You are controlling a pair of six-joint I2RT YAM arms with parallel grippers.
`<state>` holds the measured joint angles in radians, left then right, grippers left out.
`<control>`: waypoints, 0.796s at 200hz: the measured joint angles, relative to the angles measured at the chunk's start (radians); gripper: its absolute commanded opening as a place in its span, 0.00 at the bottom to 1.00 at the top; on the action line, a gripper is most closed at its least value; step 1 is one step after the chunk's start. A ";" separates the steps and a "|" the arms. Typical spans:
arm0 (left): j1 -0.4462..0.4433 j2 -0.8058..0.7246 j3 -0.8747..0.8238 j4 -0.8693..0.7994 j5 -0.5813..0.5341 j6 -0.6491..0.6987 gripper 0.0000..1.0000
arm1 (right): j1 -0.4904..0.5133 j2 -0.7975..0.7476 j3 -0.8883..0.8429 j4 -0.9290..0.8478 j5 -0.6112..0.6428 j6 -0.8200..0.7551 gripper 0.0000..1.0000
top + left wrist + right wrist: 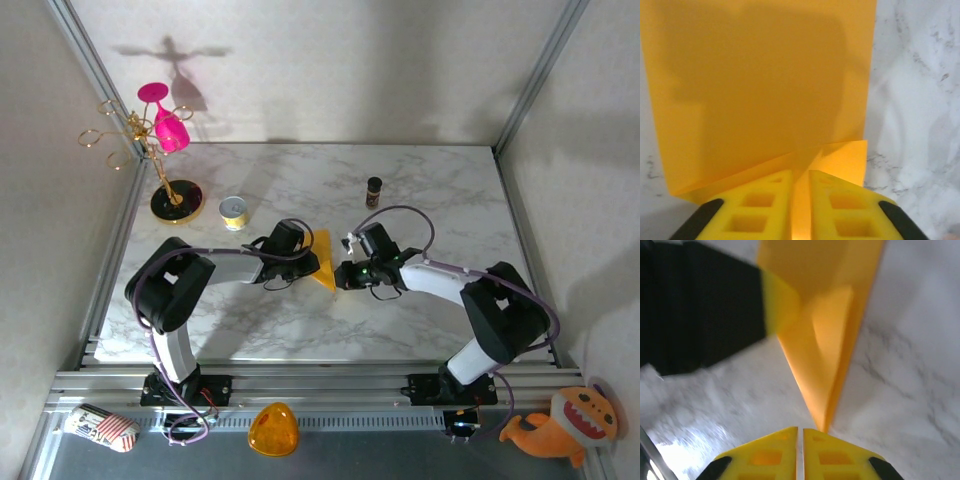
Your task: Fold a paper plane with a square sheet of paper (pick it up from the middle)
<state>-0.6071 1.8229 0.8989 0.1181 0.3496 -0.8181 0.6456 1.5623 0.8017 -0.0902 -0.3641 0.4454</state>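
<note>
from above, the paper (323, 262) is seen as a creased wedge on the table (300, 330): folding is judged midway. left wrist: the left gripper (800, 172) is parted by a slit over a flap; grip cannot be told. right wrist: the right gripper (800, 429) is closed, empty, at the paper's tip. pressing the crease is needed next. no writing is seen.
</note>
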 measured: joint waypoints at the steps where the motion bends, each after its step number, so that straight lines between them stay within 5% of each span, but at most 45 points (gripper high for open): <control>1: 0.000 -0.001 0.001 0.000 0.001 0.000 0.21 | 0.000 0.000 0.001 0.002 0.001 0.001 0.17; 85: 0.071 -0.274 -0.146 0.061 -0.050 -0.184 0.38 | 0.000 0.141 0.091 0.101 0.004 0.100 0.11; 159: 0.080 -0.238 -0.241 0.121 -0.031 -0.296 0.41 | 0.000 0.266 0.174 0.075 0.069 0.132 0.19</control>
<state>-0.5266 1.5852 0.6579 0.2394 0.3183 -1.1145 0.6456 1.8286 0.9760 -0.0151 -0.2947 0.5777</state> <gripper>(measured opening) 0.410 0.176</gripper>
